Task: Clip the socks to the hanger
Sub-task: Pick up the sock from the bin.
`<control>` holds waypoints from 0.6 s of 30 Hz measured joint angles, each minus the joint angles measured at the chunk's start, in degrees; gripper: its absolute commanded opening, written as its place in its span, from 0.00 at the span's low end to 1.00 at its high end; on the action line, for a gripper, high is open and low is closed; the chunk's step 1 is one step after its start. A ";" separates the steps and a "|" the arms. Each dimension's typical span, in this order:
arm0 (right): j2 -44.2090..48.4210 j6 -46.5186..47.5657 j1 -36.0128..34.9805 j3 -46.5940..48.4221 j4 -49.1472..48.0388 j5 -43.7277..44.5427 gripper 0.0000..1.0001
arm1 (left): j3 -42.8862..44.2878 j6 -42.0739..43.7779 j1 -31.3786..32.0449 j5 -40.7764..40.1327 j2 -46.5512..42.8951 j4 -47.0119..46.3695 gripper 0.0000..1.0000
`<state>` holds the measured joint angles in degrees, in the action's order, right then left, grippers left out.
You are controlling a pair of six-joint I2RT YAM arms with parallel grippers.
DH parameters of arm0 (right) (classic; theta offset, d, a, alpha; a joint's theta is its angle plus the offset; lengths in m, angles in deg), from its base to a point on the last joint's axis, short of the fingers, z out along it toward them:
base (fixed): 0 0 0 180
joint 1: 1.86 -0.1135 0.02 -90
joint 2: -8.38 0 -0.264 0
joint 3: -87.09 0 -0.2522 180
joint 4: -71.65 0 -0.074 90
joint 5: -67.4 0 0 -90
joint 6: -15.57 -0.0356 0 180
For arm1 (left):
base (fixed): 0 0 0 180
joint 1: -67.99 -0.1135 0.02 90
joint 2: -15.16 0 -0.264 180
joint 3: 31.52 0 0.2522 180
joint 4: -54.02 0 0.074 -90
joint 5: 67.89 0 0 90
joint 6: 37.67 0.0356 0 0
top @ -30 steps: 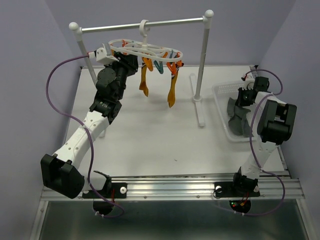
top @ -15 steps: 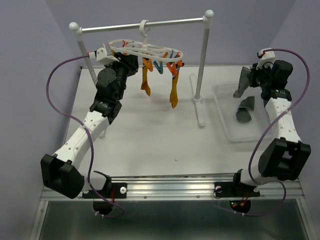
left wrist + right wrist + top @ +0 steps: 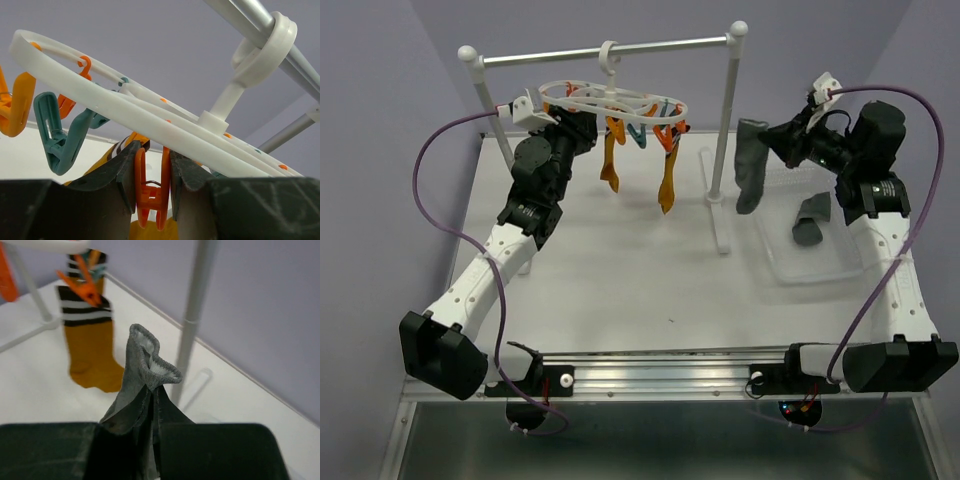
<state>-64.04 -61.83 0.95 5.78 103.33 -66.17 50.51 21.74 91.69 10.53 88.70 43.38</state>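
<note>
White table below — left pincer squeezes an orange clip, right pincer clamps a grey sock.

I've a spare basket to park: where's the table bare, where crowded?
Bare: the table's middle, between the left arm, the stand's foot and the near rail. Crowded: beneath the hanger, where the left gripper pinches an orange clip beside hung socks, and right, around the basket.
</note>
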 measured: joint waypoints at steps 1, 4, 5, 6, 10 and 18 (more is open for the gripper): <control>0.04 -0.20 -1.22 0.13 0.15 -0.44 0.02 | 0.00 -0.02 0.00 0.07 -0.09 0.20 0.00; -0.46 -1.01 -10.54 0.33 1.49 -2.93 0.02 | 0.07 -0.42 0.13 0.44 -0.50 1.11 0.00; -0.94 -1.05 -12.66 0.35 1.77 -3.21 0.02 | 0.13 -0.57 0.20 0.44 -0.55 1.40 0.00; -1.90 -1.03 -16.20 0.35 2.36 -3.43 0.02 | 0.17 -0.66 0.22 0.44 -0.57 1.55 0.00; -5.77 -0.04 -26.64 0.15 4.55 -3.82 0.04 | 0.55 -1.40 0.24 0.44 -0.59 2.32 0.00; -7.69 -4.87 -37.81 -4.57 -4.55 -2.80 0.04 | 0.76 -3.04 0.24 0.87 -0.66 3.21 0.00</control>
<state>-71.73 -66.70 -36.86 1.21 98.78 -68.97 51.27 18.70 91.93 11.41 88.05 46.59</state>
